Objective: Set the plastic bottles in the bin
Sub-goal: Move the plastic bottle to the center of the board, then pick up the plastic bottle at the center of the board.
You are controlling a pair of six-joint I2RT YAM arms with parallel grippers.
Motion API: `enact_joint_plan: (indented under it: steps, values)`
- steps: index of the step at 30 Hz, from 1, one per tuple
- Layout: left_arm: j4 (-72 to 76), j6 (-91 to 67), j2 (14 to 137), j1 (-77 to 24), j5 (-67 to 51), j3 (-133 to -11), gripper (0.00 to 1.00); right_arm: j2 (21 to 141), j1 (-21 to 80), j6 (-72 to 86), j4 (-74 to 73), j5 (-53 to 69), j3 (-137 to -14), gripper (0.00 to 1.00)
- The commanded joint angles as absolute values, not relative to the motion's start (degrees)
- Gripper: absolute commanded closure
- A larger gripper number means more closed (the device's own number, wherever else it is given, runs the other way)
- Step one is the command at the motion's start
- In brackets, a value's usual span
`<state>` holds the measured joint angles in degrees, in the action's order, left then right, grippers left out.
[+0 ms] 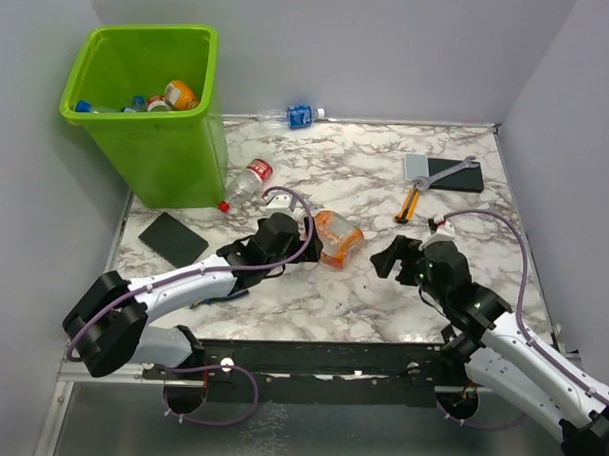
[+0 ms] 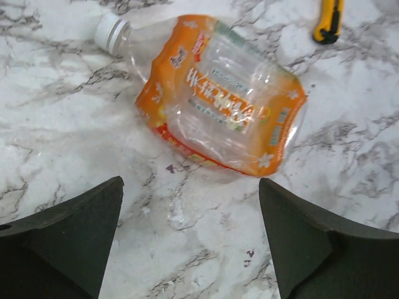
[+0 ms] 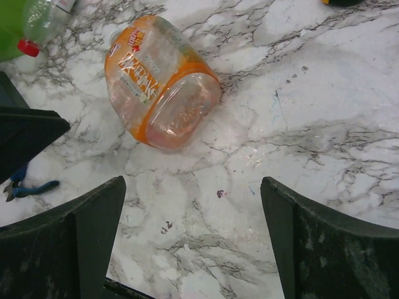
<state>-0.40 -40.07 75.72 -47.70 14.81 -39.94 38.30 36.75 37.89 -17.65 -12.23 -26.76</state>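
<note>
The squashed orange bottle [image 1: 336, 239] lies on its side in the middle of the marble table [image 1: 382, 291], not in the green bin [image 1: 167, 153]. The left claw [image 2: 190, 187] is spread wide just beside it and holds nothing. The right claw [image 3: 193, 187] is spread wide too, on its other side. A red-capped bottle [image 1: 248, 179] lies beside the bin, a blue-labelled bottle [image 1: 293, 117] lies at the table's far edge, and some bottles [image 1: 179, 94] sit inside the bin.

The bin [image 1: 167, 148] was lime green. The tabletop [image 1: 352, 290] was white marble veined in grey. The crushed bottle [image 2: 218, 99] was clear, with an orange label, white lettering and a white cap. The second bottle [image 1: 248, 178] had a red cap and a red label. The pad [image 1: 172, 238] was black.
</note>
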Motion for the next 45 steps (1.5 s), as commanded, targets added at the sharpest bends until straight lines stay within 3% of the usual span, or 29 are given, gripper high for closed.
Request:
enact_joint_plan:
  steps: [1, 12, 20, 30, 35, 45]
  values:
    - [2.38, -38.85, 71.75, -47.79, 13.23, -40.70, 0.08, 40.16, 36.79, 37.61, -13.73, -8.30, -27.38, 0.07]
    - [1.06, -42.49, 74.58, -47.76, 17.30, -39.25, 0.07, 50.51, 35.76, 35.70, -7.27, -7.50, -28.14, 0.05]
    - [2.71, -44.90, 75.76, -47.76, 16.08, -37.41, 0.07, 71.69, 22.85, 33.74, 7.67, 5.37, -35.59, 0.05]
    - [12.25, -48.26, 76.92, -47.79, 10.22, -34.96, 0.09, 92.26, 21.82, 32.83, 14.16, 13.39, -44.65, 0.08]
    - [12.41, -48.15, 77.41, -47.86, 10.21, -34.67, 0.10, 94.25, 21.87, 34.72, 16.30, 15.95, -42.69, 0.10]
    - [12.04, -48.83, 79.92, -47.83, 10.37, -33.59, 0.13, 86.78, 23.34, 47.36, 23.46, 17.80, -27.92, 0.15]
